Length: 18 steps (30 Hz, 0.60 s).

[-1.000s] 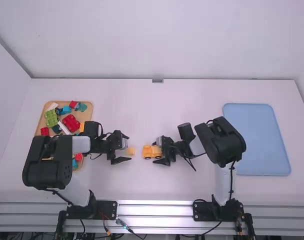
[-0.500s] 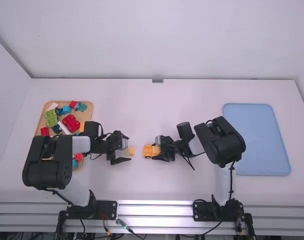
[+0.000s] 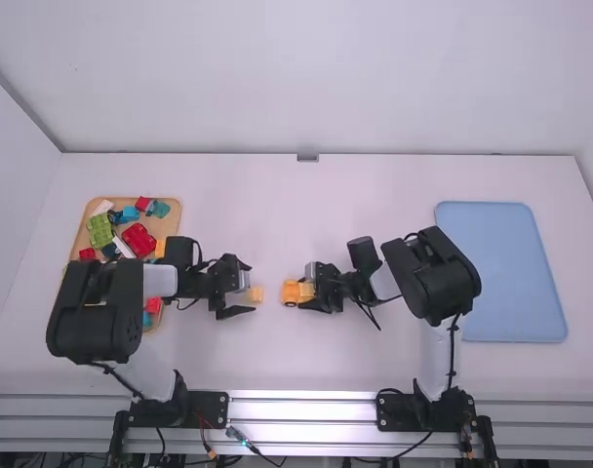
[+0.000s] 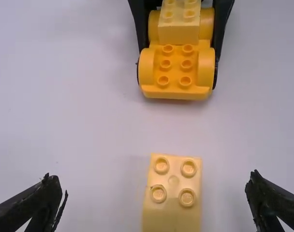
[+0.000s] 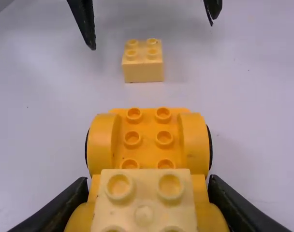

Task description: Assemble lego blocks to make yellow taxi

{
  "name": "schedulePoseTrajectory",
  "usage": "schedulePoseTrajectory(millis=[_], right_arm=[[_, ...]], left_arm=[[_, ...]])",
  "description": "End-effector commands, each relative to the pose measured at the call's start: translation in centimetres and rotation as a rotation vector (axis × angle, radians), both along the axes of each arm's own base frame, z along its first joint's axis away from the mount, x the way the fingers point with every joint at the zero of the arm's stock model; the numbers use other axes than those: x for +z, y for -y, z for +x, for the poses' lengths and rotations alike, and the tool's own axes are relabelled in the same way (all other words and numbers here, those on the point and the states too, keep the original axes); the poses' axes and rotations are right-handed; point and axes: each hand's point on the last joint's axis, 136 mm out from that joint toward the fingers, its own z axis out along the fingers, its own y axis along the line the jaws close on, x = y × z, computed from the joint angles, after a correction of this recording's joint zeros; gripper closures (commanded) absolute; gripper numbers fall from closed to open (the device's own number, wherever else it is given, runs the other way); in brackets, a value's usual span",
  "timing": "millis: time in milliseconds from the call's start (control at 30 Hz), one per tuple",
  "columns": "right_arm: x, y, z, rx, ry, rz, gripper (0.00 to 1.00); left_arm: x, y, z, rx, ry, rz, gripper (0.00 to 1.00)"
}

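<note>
White walls [image 3: 306,78] rise behind a white table [image 3: 306,370]. At the far left of the table lies a wooden tray [image 3: 174,222] of mixed blocks, among them a green block [image 3: 100,231] and a red block [image 3: 138,241], with the left arm reaching over part of it. Just to the right, the left gripper [image 3: 246,290] has its fingers spread wide, pointing toward the middle of the table. Between them, touching neither, a loose pale yellow brick [image 4: 172,203] stands studs up on the tabletop (four studs, nicely squared up). A little further right, near that brick but apart from it, is the taxi's orange-yellow wheeled base [image 5: 147,145], a pale yellow top brick [image 5: 144,210] already seated on it. The right gripper [image 3: 310,290] holds this base, one finger against each side. Well apart, at the far right, a blue tray [image 3: 501,273] lies flat.
</note>
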Motion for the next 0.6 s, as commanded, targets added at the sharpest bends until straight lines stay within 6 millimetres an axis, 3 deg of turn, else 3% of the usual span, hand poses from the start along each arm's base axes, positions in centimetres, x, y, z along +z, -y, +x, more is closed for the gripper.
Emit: schedulePoseTrajectory(millis=[0,133,200,300,467,533,567], right_arm=[[-1.08,0.55,-0.12,-0.029,-0.021,-0.044,0.58],[-1.08,0.55,-0.13,-0.029,-0.022,-0.044,0.57],[-1.08,0.55,-0.12,-0.029,-0.023,-0.045,0.57],[-1.08,0.55,-0.13,-0.03,-0.025,-0.044,0.57],[-1.12,0.57,-0.1,-0.032,-0.024,-0.047,0.57],[-1.11,0.57,-0.09,-0.032,-0.024,-0.047,0.57],[-1.13,0.57,-0.08,-0.033,-0.023,-0.048,0.57]], left_arm=[[-0.76,0.71,-0.81,-0.018,-0.053,-0.037,0.01],[-1.19,0.58,-0.42,-0.014,-0.067,-0.042,0.01],[-1.29,0.76,-0.36,-0.021,-0.074,-0.04,0.09],[-1.38,0.7,-0.16,-0.02,-0.082,-0.036,0.33],[-1.21,0.69,-0.01,-0.02,-0.091,-0.036,0.47],[-1.2,0.69,0.0,-0.02,-0.091,-0.036,0.48],[-1.24,0.69,-0.04,-0.021,-0.09,-0.036,0.53]])
